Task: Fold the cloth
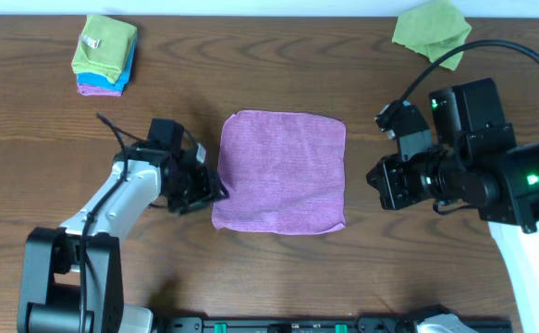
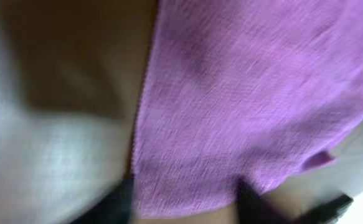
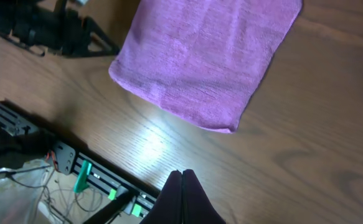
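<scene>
A purple cloth (image 1: 281, 172) lies flat and unfolded in the middle of the wooden table. It also shows in the right wrist view (image 3: 206, 56). My left gripper (image 1: 215, 191) is at the cloth's lower left edge, low on the table. In the left wrist view its two dark fingers (image 2: 184, 202) stand apart with the edge of the cloth (image 2: 243, 93) between them; that view is blurred. My right gripper (image 1: 374, 181) hovers to the right of the cloth, apart from it. Its fingers (image 3: 181, 177) are pressed together and hold nothing.
A stack of folded cloths (image 1: 105, 55), green on top, sits at the back left. A crumpled green cloth (image 1: 429, 28) lies at the back right. A black rail with green clips (image 3: 75, 162) runs along the table's front edge.
</scene>
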